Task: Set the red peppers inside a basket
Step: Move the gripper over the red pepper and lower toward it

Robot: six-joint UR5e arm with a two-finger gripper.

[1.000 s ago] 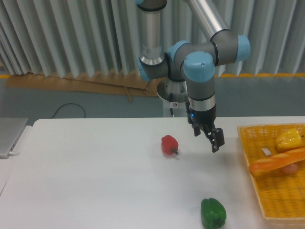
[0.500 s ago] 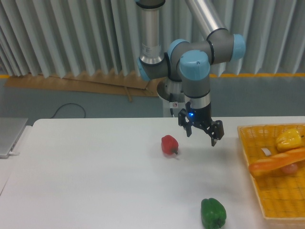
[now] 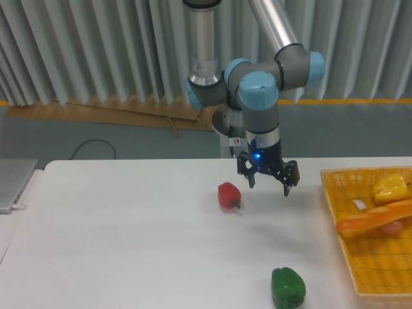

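The gripper [image 3: 269, 182] hangs above the table [image 3: 129, 244], its two fingers spread wide apart and pointing down, with nothing between them. A small blue light glows on the wrist just above the fingers. The arm [image 3: 261, 96] comes down from the top of the view, its blue-capped joints bunched over the far middle of the table.

The red pepper [image 3: 228, 195] lies on the table just left of the gripper and a little nearer than it, with its short dark stem pointing toward the near right. The left finger [image 3: 250, 177] is close to the pepper but clear of it; the pepper rests free on the tabletop.

The basket [image 3: 335, 206] sits at the right edge of the table, well apart from the red pepper, and runs out of view on the right. Inside it, a yellow pepper [image 3: 391, 187] lies at the far end and a long orange item [image 3: 373, 219] lies across the middle, with something pale partly hidden beneath it that cannot be made out.

A green pepper [image 3: 287, 287] stands near the front edge, between the red pepper and the basket but nearer than both.
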